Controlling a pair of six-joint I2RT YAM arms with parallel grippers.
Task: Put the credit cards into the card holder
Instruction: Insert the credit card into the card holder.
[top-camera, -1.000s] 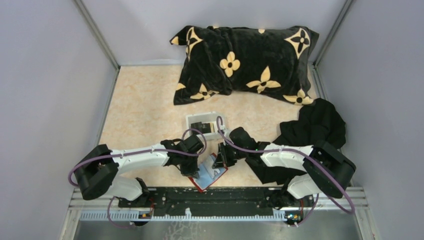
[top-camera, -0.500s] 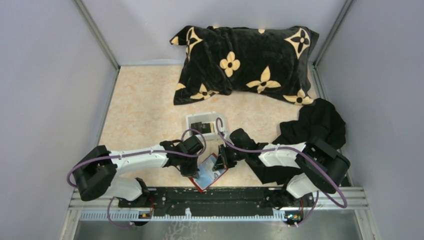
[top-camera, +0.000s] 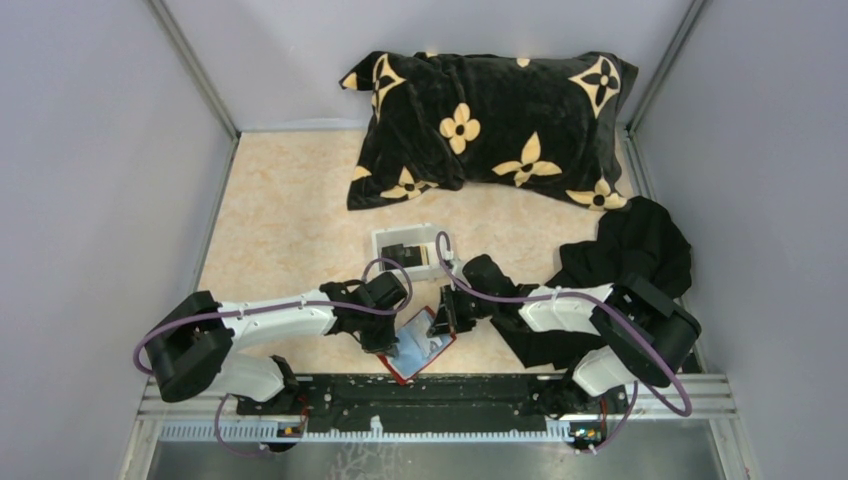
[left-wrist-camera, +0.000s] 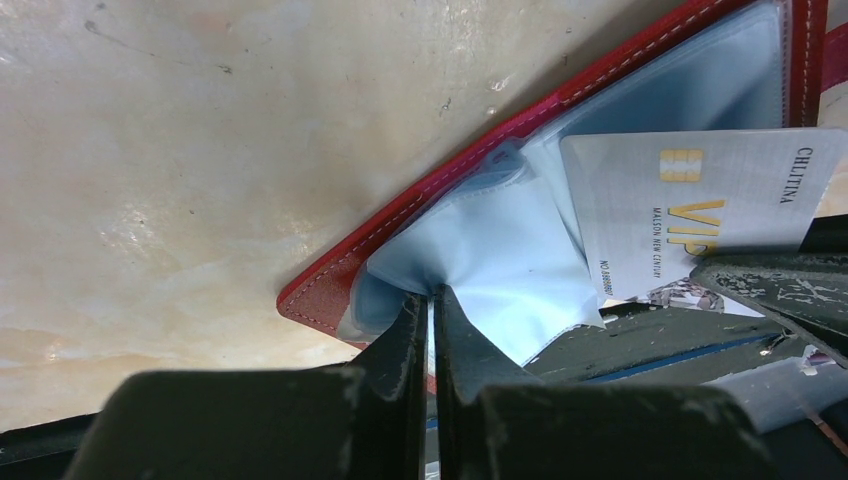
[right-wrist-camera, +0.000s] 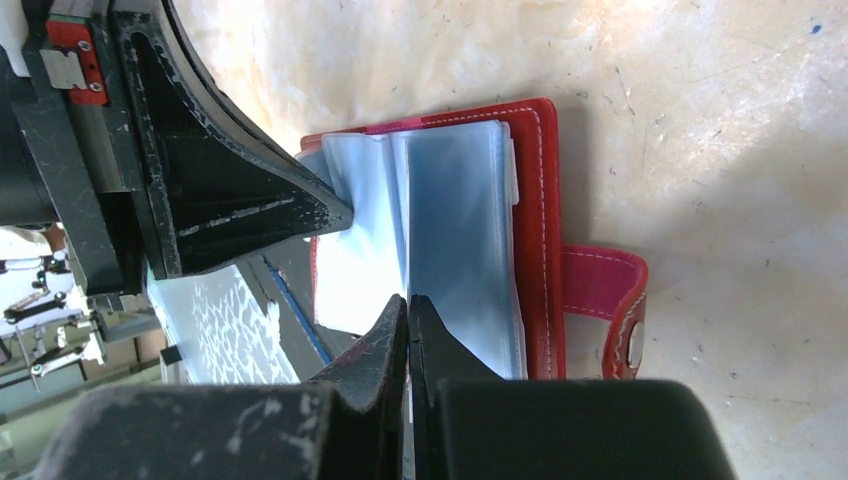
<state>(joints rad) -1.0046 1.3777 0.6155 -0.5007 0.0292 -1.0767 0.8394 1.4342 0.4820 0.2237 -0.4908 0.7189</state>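
Red stitched covers mark the card holder (top-camera: 415, 352), lying open on the table (top-camera: 290, 220) at its 6 o'clock edge in the top view, just ahead of the arm bases. The left gripper (top-camera: 388, 345) meets it from 9 o'clock and the right gripper (top-camera: 440, 324) from 1 o'clock. A white tray (top-camera: 385, 240) with something dark in it sits at the holder's 12 o'clock, near but apart. From up here neither jaw gap can be read.

In the left wrist view, the left gripper (left-wrist-camera: 432, 300) is pinching one clear pocket leaf of the holder, and the film tents at the pinch (soft stuff, likely to stretch or slip rather than keep a mouth open). A pale card (left-wrist-camera: 700, 210) with a gold chip comes in from 3 o'clock. Its lower edge is lost behind a dark finger I take to be the right arm's.

In the right wrist view, the right gripper (right-wrist-camera: 408, 305) has its fingers pressed together at the leaves' 6 o'clock edge, apparently on that card seen edge-on, since its face does not show here. Only this view shows the strap at 3 o'clock and how the leaves stack.

The card looks light, stiff and slick, so it is best held by its trailing short edge. The holder is light enough to slide, so it should be pinned by the leaf near the pocket mouth.
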